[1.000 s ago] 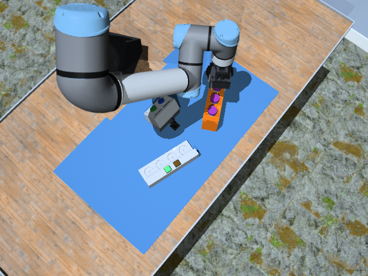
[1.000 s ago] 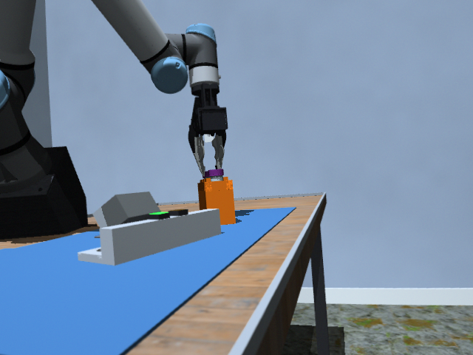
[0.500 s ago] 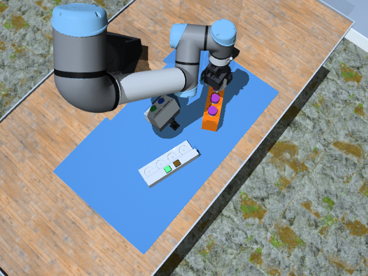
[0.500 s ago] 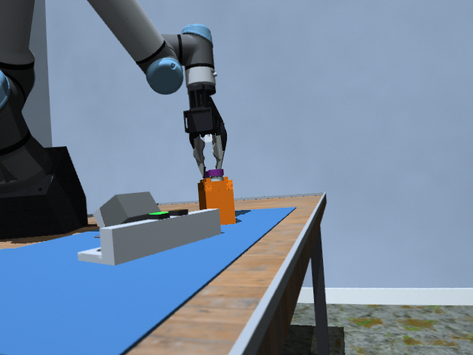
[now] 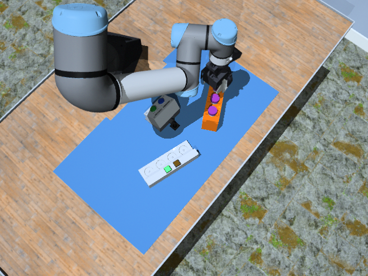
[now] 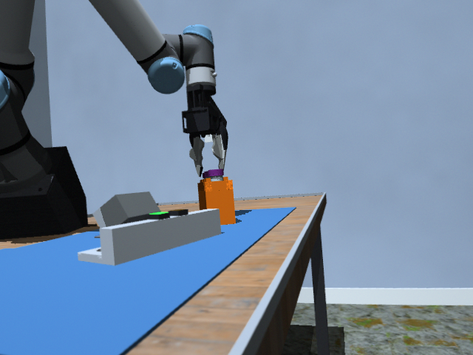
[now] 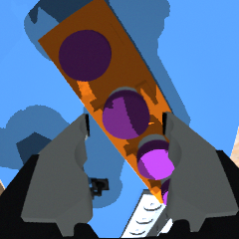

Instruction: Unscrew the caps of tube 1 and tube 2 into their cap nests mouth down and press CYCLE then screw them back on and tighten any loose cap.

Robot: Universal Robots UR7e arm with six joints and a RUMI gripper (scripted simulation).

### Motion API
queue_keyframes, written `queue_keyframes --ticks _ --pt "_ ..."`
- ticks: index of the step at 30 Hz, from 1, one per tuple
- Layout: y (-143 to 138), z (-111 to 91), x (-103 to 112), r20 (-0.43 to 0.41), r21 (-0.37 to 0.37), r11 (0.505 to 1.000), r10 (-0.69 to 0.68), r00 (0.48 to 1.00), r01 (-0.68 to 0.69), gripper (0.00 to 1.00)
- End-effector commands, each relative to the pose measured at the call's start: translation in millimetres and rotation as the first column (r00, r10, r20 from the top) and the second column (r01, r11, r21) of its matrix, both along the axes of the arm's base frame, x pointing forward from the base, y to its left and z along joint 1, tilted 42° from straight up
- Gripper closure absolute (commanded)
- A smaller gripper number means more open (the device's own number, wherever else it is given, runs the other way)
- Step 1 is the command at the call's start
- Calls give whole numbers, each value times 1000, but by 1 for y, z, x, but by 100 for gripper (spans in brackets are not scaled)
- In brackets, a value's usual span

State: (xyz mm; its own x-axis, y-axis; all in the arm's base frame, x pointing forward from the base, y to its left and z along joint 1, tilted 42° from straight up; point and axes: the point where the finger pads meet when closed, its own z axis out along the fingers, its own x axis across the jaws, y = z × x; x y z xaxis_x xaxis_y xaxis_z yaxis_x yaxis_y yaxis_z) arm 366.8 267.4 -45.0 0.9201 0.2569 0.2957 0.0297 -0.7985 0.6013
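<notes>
Top cam looks down from high above gripper (image 5: 220,89) (image 6: 211,172) (image 7: 125,119); ext. cam low, side-on; wrist cam close, above it; orange station (image 5: 210,125) (image 6: 219,202) (image 7: 107,30) in top & wrist.

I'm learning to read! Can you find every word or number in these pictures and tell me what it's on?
Grey button box: dark lettering beside the buttons, too small to read.
White tray: tiny marks in the circles, too small to read.
I can't read any words or numbers anywhere.
</notes>
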Motion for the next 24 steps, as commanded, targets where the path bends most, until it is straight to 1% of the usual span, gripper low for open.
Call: queue_keyframes --ticks 1,3,4,6,7,8,9,10,12,13,14,15,18,20,21,22,24 --pt "2 0 0 2 -1 1000 1 1000 -1 65" --pt "2 0 0 2 -1 1000 1 1000 -1 65" --pt "4 0 0 -45 -32 997 65 997 -66 65" --pt "3 0 1 -142 -85 978 179 974 -192 65" --pt "3 0 1 -142 -85 978 179 974 -192 65" --pt "3 0 1 -192 -106 961 231 954 -254 65" --pt "3 0 1 -192 -106 961 232 954 -255 65" --pt "3 0 1 -233 -121 944 273 933 -306 65" --pt "2 0 1 -243 -123 940 282 928 -318 65" --pt "2 0 1 -294 -138 914 330 897 -381 65" --pt "1 0 0 -296 -138 914 329 897 -381 65" --pt "2 0 1 -346 -149 884 373 861 -443 65" --pt "1 0 0 -348 -149 884 373 860 -444 65" --pt "2 0 1 -448 -158 811 449 773 -562 65" --pt "2 0 0 -448 -159 811 448 773 -563 65" --pt "3 0 1 -487 -159 778 473 734 -607 65" --pt "1 0 0 -498 -158 770 479 723 -619 65"
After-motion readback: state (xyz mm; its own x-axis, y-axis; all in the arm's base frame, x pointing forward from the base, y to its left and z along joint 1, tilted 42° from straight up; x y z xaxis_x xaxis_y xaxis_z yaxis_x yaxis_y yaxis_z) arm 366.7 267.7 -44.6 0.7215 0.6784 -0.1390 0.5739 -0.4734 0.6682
